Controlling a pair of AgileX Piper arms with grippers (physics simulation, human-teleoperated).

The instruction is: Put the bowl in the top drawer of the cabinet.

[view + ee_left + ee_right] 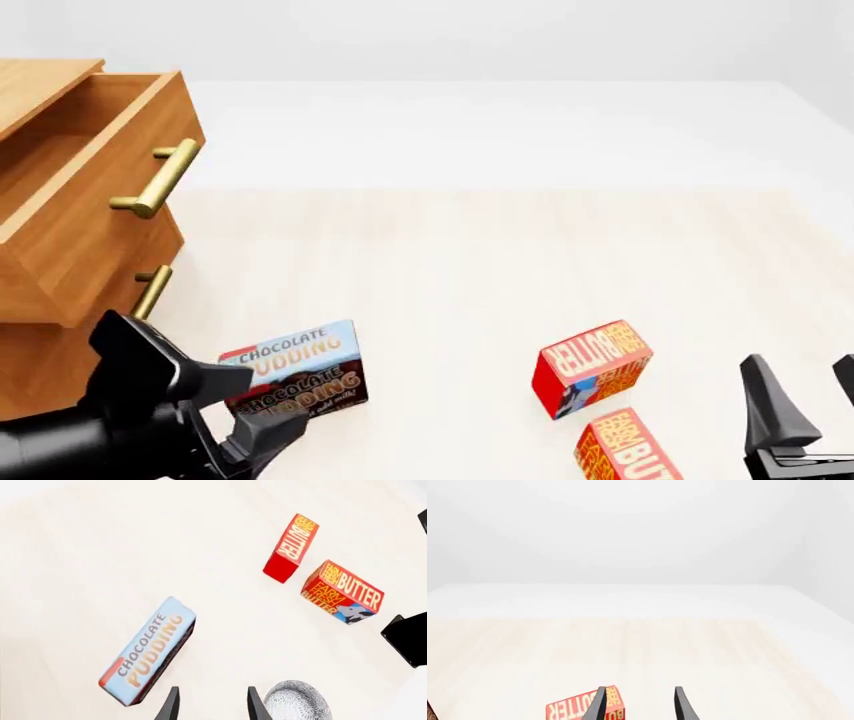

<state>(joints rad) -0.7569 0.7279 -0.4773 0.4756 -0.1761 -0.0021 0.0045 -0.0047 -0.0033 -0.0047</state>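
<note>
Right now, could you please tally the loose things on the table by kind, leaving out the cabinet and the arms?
Butter boxes: 2, both lying down, one beside the other.
Chocolate pudding box: 1.
Bowl: 1, seen only in the left wrist view.
Total: 4.

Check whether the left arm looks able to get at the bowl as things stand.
Probably yes. In the left wrist view the bowl lies on the table just beside the open left gripper, with nothing between them; the chocolate pudding box sits on the other side.
</note>
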